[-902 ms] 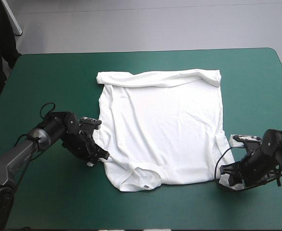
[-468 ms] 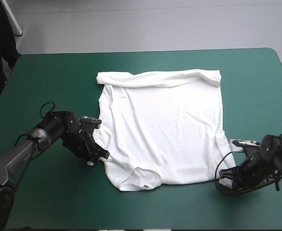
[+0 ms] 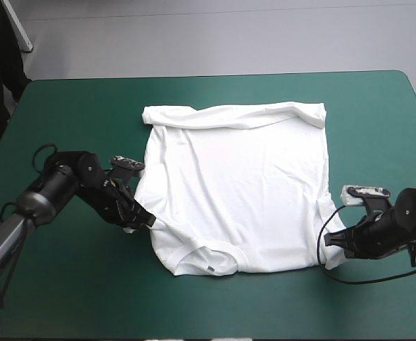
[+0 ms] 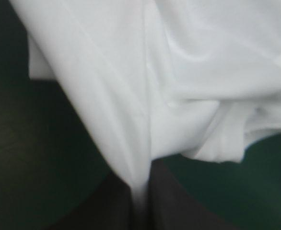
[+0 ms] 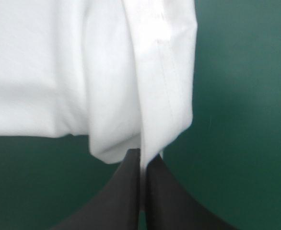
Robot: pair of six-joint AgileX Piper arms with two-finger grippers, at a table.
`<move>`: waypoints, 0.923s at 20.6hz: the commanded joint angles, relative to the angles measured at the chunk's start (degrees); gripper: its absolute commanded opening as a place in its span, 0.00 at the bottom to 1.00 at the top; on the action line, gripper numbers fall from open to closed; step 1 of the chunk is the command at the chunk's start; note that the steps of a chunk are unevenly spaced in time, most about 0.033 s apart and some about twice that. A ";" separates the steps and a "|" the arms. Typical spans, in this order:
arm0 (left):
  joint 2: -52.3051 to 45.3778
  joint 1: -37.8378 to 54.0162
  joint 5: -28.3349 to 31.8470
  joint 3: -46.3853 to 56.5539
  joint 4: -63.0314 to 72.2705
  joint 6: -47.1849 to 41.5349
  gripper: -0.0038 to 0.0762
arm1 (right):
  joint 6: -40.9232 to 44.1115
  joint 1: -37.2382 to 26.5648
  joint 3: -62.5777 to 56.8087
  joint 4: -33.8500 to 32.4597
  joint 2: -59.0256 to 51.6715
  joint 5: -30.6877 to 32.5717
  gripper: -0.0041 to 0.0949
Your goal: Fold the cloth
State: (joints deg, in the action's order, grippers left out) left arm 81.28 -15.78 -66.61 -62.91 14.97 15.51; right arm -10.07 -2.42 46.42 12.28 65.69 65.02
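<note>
Left pincer (image 3: 141, 222) and right pincer (image 3: 334, 246) both low, fingers all but together.

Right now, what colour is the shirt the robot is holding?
The T-shirt is plain white; the high view shows it best.

Wide table (image 3: 80, 114), teal-green cover (image 3: 378, 121)
</note>
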 commanded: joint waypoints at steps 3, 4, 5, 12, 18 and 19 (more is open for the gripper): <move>-13.81 -0.23 -7.16 -10.46 1.60 -3.00 0.04 | 2.42 0.02 16.73 1.75 -7.62 3.55 0.03; -15.11 -0.23 -7.16 -11.73 1.60 -3.14 0.04 | 2.52 0.02 19.71 1.75 -8.20 3.62 0.03; -17.82 -0.23 -7.16 -15.26 1.60 -3.28 0.04 | 2.94 0.02 26.15 1.83 -9.33 3.69 0.03; -19.79 -0.23 -7.16 -42.25 1.82 -3.03 0.04 | 4.20 0.02 60.21 0.88 -8.76 3.16 0.03; -18.78 -0.23 -7.16 -64.80 5.71 -3.14 0.04 | 4.64 0.02 77.71 0.35 -8.00 -3.48 0.03; -18.90 -0.23 -7.16 -66.13 6.39 -3.03 0.04 | 4.64 0.02 79.41 0.35 -8.00 -4.20 0.03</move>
State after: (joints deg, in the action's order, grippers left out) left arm 62.66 -15.85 -72.24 -123.88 18.48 12.69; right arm -5.46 -2.42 120.78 12.95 57.36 67.98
